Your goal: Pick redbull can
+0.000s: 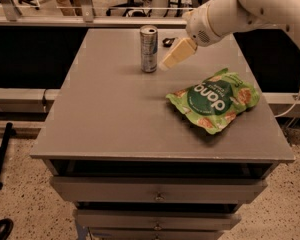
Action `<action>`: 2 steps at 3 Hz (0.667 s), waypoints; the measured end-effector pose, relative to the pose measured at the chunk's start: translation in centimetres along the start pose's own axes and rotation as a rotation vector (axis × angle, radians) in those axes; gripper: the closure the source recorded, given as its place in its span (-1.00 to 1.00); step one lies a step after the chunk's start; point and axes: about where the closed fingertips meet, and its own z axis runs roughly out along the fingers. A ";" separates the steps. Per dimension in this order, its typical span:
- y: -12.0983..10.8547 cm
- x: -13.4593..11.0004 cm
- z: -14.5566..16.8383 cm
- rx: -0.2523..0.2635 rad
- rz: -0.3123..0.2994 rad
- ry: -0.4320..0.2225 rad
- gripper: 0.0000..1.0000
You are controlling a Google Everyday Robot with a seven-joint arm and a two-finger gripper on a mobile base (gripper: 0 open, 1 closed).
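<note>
We see the redbull can (149, 49) standing upright on the grey bench (105, 114), toward the far edge and a little left of the middle. Nothing is touching it. The hand (168, 62) comes in from the upper right on a white arm (240, 9), angled down and to the left. Its pale tip hangs just beside the can's right side, about level with the top of the can, with a narrow gap between them. From this angle we cannot tell whether the hand is open or closed.

A green snack bag (213, 100) lies flat on the right part of the bench, well apart from the can. A small dark wrapper (168, 41) shows behind the hand near the far edge, mostly hidden. Below the bench top we see drawers (157, 190).
</note>
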 end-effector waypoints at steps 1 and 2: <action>0.1 -0.9 3.1 -0.052 0.069 -0.097 -1.00; 0.8 -2.3 5.8 -0.111 0.126 -0.192 -1.00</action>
